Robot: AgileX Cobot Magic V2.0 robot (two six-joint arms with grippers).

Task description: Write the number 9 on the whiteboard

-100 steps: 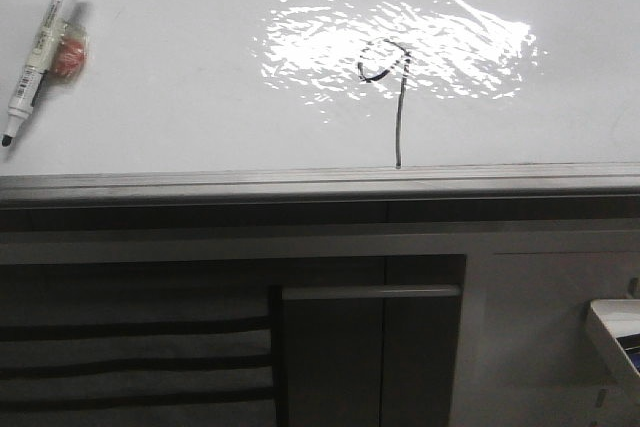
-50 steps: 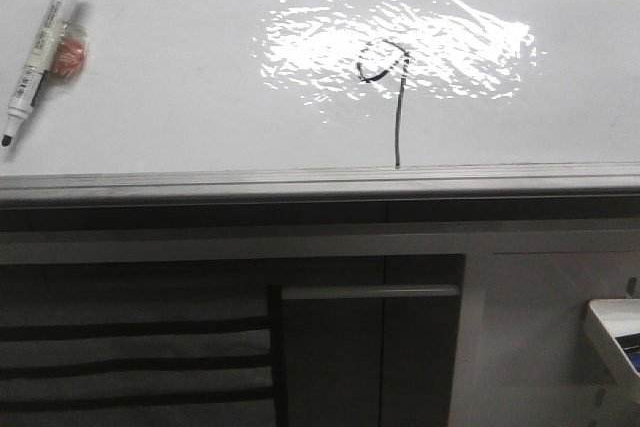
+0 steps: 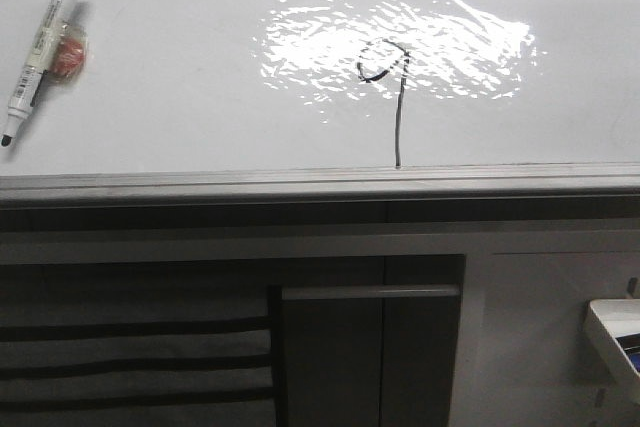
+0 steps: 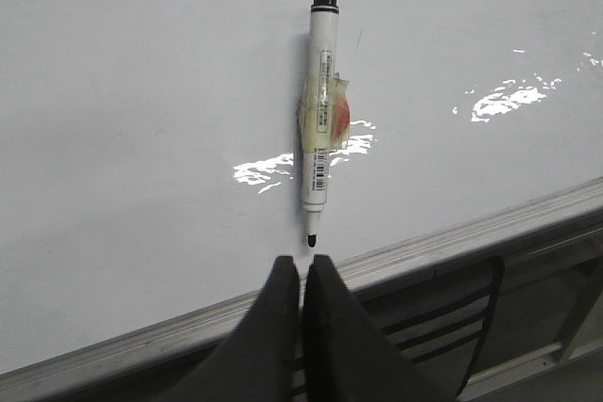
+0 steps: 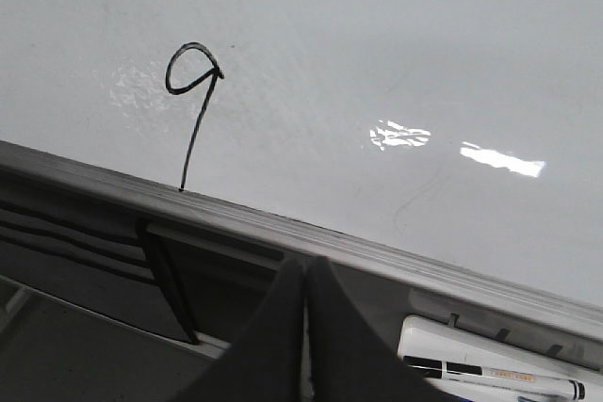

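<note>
The number 9 (image 3: 388,77) is drawn in thin black marker on the whiteboard (image 3: 180,97), its tail running down to the grey edge strip. It also shows in the right wrist view (image 5: 193,91). A white marker (image 3: 40,47) with a black tip and a taped red-yellow band lies on the board at the far left. My left gripper (image 4: 301,265) is shut and empty just short of the marker (image 4: 320,143) tip. My right gripper (image 5: 303,265) is shut and empty below the board's edge. Neither gripper shows in the front view.
A grey metal strip (image 3: 320,182) edges the whiteboard (image 4: 141,138), with dark cabinet panels (image 3: 330,347) below. A white tray (image 3: 615,332) at the lower right holds another marker (image 5: 490,376). A bright rippled reflection (image 3: 320,42) lies on the whiteboard (image 5: 424,54).
</note>
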